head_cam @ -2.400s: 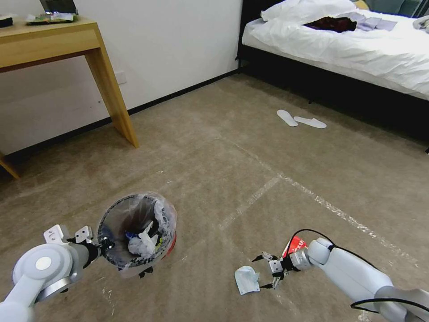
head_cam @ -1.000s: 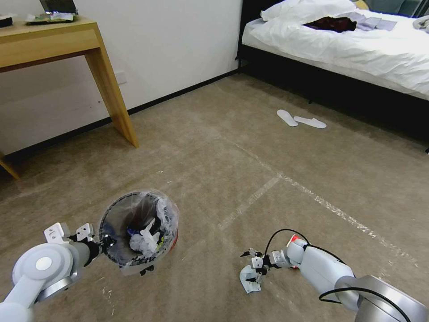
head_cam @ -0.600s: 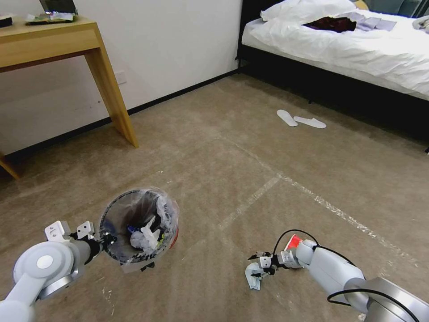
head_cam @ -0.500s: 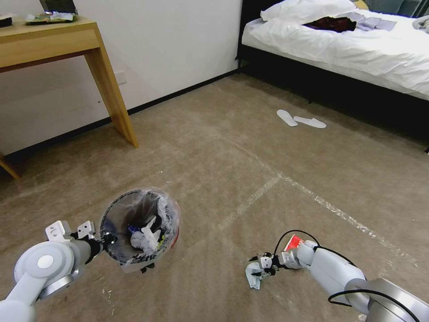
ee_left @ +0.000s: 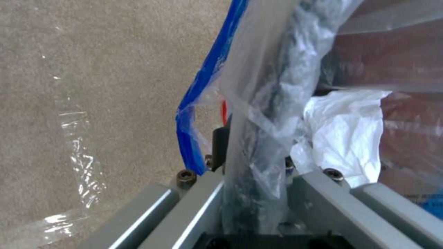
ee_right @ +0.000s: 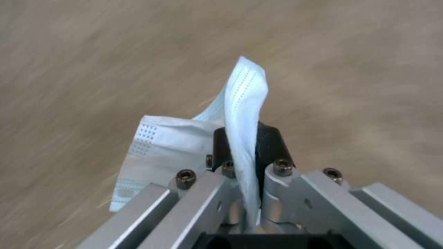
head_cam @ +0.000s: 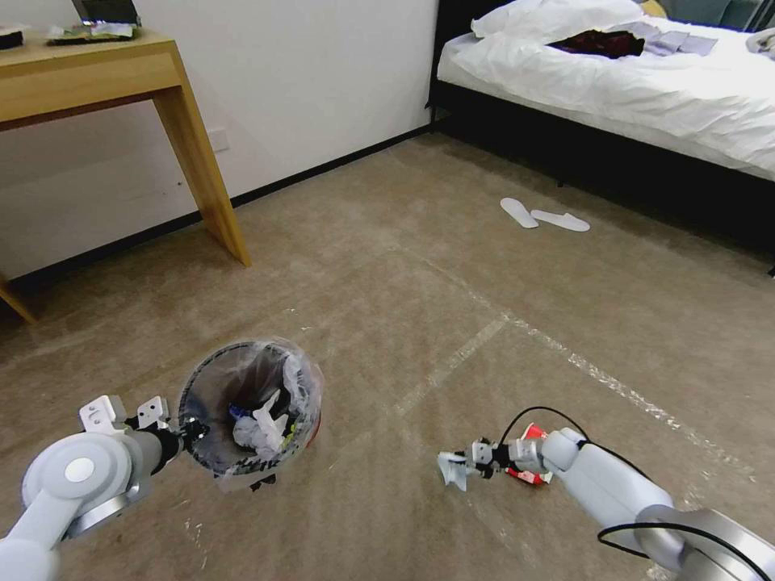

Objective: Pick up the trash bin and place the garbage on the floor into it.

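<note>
My right pincer [head_cam: 467, 469] is low over the floor [head_cam: 500, 307], its jaws clamped on a pale blue-white pleated face mask [head_cam: 450, 470], one piece of the garbage. The right wrist view shows the mask [ee_right: 240, 114] pinched along a fold between the dark pads, its long edge standing up past the fingertips, the rest drooping to one side. It is thin, soft and floppy, with dotted seams.

My left pincer [head_cam: 190, 436] is clamped on the rim of the trash bin [head_cam: 250, 411], holding it above the carpet on my left side. In the left wrist view the jaws are shut over the crinkly clear plastic bag [ee_left: 258, 103] and the bin's rim.

The relation that matters: the bin's open mouth lies to the left of the mask, well apart from it, with bare carpet between. The mouth is round and tilted toward me; inside it are crumpled white tissues [head_cam: 257, 428]. I judge the mask must travel leftward and upward to clear the rim.

A crushed red-and-white paper cup [head_cam: 529, 464] lies on the carpet just beside my right wrist. The carpet is beige short pile, crossed by shiny clear tape lines [head_cam: 597, 375]. Two white slippers [head_cam: 542, 216] lie farther off near the bed [head_cam: 646, 73]
</note>
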Motion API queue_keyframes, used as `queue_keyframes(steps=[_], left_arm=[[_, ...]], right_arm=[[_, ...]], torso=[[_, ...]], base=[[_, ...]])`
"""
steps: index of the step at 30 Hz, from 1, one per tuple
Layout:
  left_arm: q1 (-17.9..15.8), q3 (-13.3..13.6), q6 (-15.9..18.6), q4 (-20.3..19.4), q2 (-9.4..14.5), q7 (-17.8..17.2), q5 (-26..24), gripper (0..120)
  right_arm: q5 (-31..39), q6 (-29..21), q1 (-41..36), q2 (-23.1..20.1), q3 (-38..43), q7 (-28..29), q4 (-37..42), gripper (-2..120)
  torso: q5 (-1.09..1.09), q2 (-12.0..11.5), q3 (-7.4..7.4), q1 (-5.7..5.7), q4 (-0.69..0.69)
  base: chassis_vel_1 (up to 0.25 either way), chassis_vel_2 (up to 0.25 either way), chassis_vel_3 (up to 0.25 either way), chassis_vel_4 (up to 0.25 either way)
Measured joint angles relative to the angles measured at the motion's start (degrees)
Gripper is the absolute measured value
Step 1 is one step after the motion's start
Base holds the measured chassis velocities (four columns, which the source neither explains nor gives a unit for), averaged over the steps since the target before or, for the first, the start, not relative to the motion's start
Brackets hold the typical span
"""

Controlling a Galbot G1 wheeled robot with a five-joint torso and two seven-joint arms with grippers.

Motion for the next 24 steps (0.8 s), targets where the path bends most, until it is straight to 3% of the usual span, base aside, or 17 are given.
queue_keyframes(steps=[2, 3, 6, 7, 11, 13, 19, 24], left_arm=[[-0.02, 0.25, 0.00, -0.04, -0.05, -0.01, 0.00, 0], [-0.10, 0.68, 0.00, -0.04, -0.14, -0.03, 0.00, 0], [-0.41, 1.27, 0.01, -0.04, -0.05, -0.05, -0.07, 0], [-0.91, 1.54, 0.04, 0.09, 0.25, -0.03, -0.33, 0], [-1.67, 1.75, 0.09, 0.63, 0.54, 0.06, -0.71, 0], [-2.54, 2.20, 0.23, 1.75, 1.00, 0.52, -1.06, 0], [-3.05, 3.33, 0.37, 3.19, 1.33, 0.94, -0.78, 0], [-4.22, 4.29, 0.39, 3.28, 1.54, 0.91, -1.11, 0]], right_arm=[[2.37, -0.29, -0.31, -1.01, 1.53, 0.12, 2.43, 0], [7.05, -0.31, -0.68, -3.03, 4.96, 1.16, 7.42, 0], [11.51, -0.55, -0.99, -5.70, 9.47, 3.51, 14.58, 0], [16.67, -1.25, -1.11, -7.77, 12.38, 4.78, 19.33, 0], [22.13, -2.21, -1.09, -9.89, 15.88, 6.48, 25.36, 0], [27.96, -3.47, -0.43, -11.44, 20.27, 10.00, 33.65, 0], [34.65, -6.06, 1.13, -12.41, 23.24, 12.94, 43.41, 0], [42.20, -7.00, 2.75, -13.64, 20.35, 11.55, 49.20, 0]], torso=[[0.00, 0.00, 0.00, 0.00, 0.00], [-0.01, 0.00, 0.00, 0.00, 0.02], [-0.01, 0.00, 0.00, 0.00, 0.03], [-0.02, 0.00, 0.00, 0.00, 0.03], [-0.01, 0.00, 0.00, 0.00, -0.01], [-0.01, 0.00, 0.00, -0.01, 0.00], [-0.03, 0.00, 0.00, -0.01, 0.04], [-0.02, 0.00, 0.00, -0.01, 0.00]], base=[[0.000, 0.000, 0.000, 0.000], [0.000, 0.000, 0.000, 0.000], [0.000, 0.000, 0.000, 0.000], [0.000, 0.000, 0.000, 0.000], [0.000, 0.000, 0.000, 0.000], [0.000, 0.000, 0.000, 0.000], [0.000, 0.000, 0.000, 0.000], [0.000, 0.000, 0.000, 0.000]])
